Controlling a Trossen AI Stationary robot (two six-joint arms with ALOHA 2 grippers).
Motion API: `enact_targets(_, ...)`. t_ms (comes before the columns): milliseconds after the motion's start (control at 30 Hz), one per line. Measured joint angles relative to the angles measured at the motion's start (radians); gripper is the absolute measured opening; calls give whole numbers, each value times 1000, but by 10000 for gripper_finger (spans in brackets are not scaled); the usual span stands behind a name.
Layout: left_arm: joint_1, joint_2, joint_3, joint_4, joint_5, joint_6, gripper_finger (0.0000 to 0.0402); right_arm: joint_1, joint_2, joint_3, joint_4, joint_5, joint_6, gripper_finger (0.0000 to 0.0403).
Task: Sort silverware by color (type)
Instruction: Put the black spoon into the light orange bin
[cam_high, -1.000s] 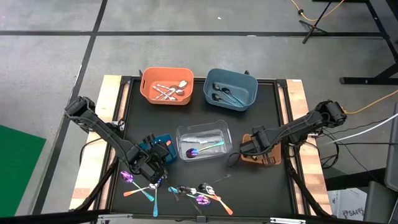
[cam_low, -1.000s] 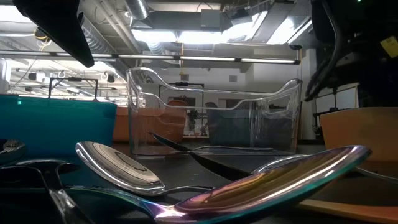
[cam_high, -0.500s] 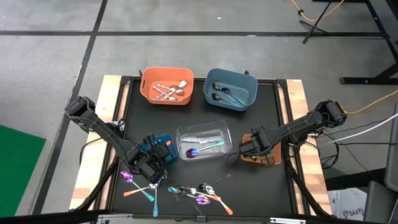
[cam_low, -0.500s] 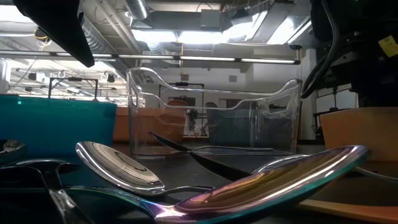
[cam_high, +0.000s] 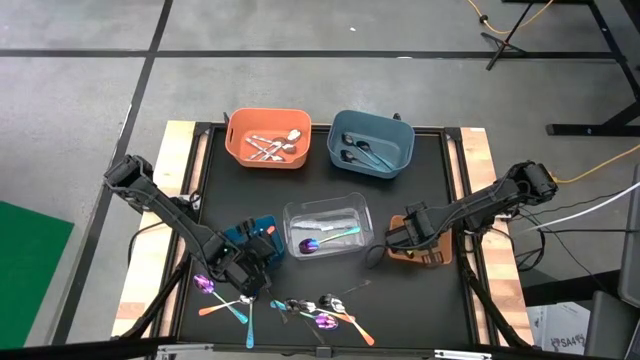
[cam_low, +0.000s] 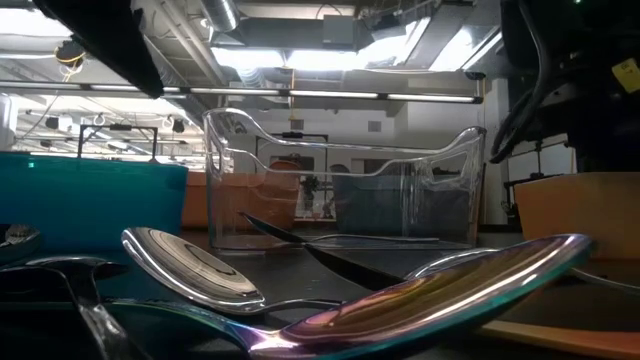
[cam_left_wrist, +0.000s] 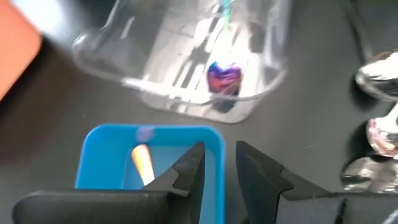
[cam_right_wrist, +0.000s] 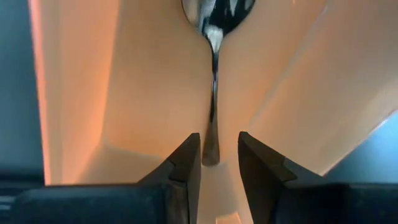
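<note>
My right gripper (cam_right_wrist: 219, 155) stands open, pointing down into the brown bin (cam_high: 428, 252). A dark silver spoon (cam_right_wrist: 214, 74) lies in that bin, its handle end between my fingers; I see no touch. My left gripper (cam_left_wrist: 219, 168) is open and holds nothing above the small blue bin (cam_left_wrist: 106, 155), where an orange-handled piece (cam_left_wrist: 143, 163) lies. Loose silverware (cam_high: 300, 310) lies on the black mat near the front edge. Among it are an iridescent spoon (cam_low: 440, 300) and a silver spoon (cam_low: 190, 265).
A clear bin (cam_high: 328, 225) in the middle holds an iridescent spoon (cam_left_wrist: 222, 78). At the back, an orange bin (cam_high: 268, 137) holds silver pieces and a blue-grey bin (cam_high: 370, 143) holds dark ones. Bare mat lies between the back bins and the clear bin.
</note>
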Motion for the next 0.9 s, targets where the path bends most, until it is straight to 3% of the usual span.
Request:
enact_targets(333, 0, 0, 0, 293, 71, 313, 85, 0, -29, 70, -110, 1, 9, 95)
enact_targets(567, 0, 0, 0, 536, 236, 535, 85, 0, -114, 98, -132, 36, 91, 95)
enact_targets(900, -2, 56, 0, 555, 423, 657, 85, 1, -261, 98, -134, 88, 217, 95)
